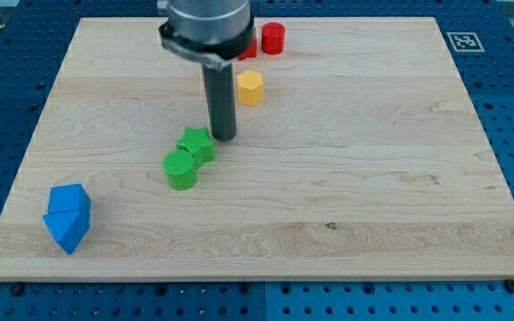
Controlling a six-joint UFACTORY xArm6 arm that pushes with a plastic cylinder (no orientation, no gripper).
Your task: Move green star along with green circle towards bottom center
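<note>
Bare board (328, 241) below green circle (181, 168); blue block (68, 217) far left.

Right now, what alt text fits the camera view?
My tip sits just upper right of the green star, which touches the green circle. A yellow block, red blocks and blue blocks lie elsewhere.

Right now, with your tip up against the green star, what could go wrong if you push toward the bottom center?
My tip sits at the upper right of the green star, which touches the green circle at its lower left. Pushing from here would likely drive both toward the blue blocks, not bottom center. The round circle could also slip sideways off the star and get left behind.
</note>
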